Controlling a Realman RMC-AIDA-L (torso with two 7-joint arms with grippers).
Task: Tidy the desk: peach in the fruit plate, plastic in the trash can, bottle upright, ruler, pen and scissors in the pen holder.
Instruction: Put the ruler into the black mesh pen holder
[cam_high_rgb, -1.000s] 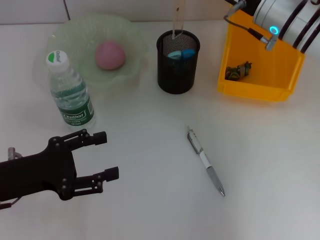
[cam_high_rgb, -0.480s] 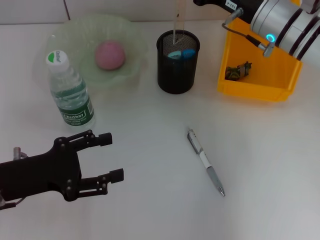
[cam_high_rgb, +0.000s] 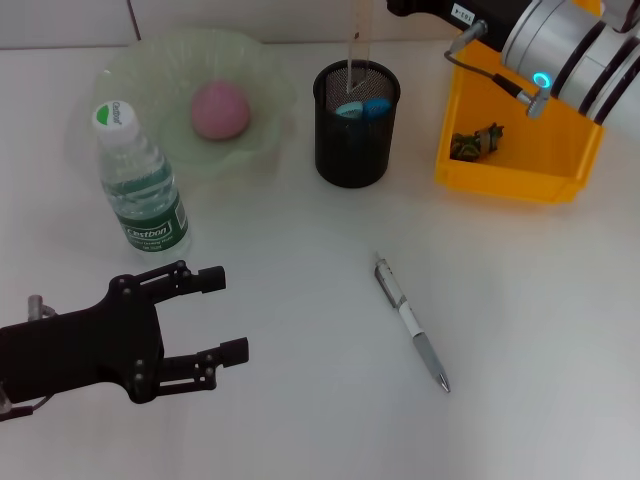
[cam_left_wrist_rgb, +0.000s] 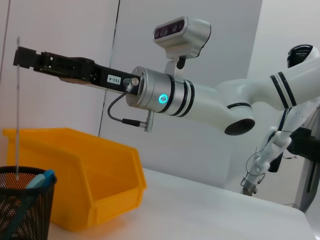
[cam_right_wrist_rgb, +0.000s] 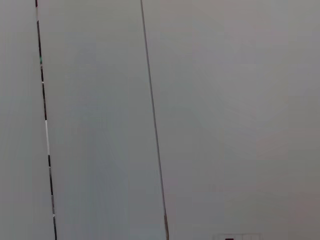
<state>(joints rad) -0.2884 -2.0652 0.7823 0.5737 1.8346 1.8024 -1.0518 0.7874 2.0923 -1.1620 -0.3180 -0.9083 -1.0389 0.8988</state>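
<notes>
My right gripper (cam_left_wrist_rgb: 21, 56) reaches in high over the black mesh pen holder (cam_high_rgb: 356, 135) and is shut on the top of a thin ruler (cam_left_wrist_rgb: 18, 125). The ruler stands upright with its lower end inside the holder. Blue scissors handles (cam_high_rgb: 362, 107) show in the holder. A pen (cam_high_rgb: 411, 322) lies on the table in front of it. The bottle (cam_high_rgb: 140, 185) stands upright at the left. The pink peach (cam_high_rgb: 220, 108) is in the green plate (cam_high_rgb: 130, 70). Crumpled plastic (cam_high_rgb: 476, 140) lies in the orange bin (cam_high_rgb: 520, 170). My left gripper (cam_high_rgb: 228, 312) is open and empty at the front left.
The orange bin stands at the back right, close to the right arm (cam_high_rgb: 560, 45). The bottle stands just beyond my left gripper. White table surface lies between the left gripper and the pen.
The right arm has come down slightly over the pen holder. My left gripper has shifted slightly to the right. The ruler has come down with the right arm.
</notes>
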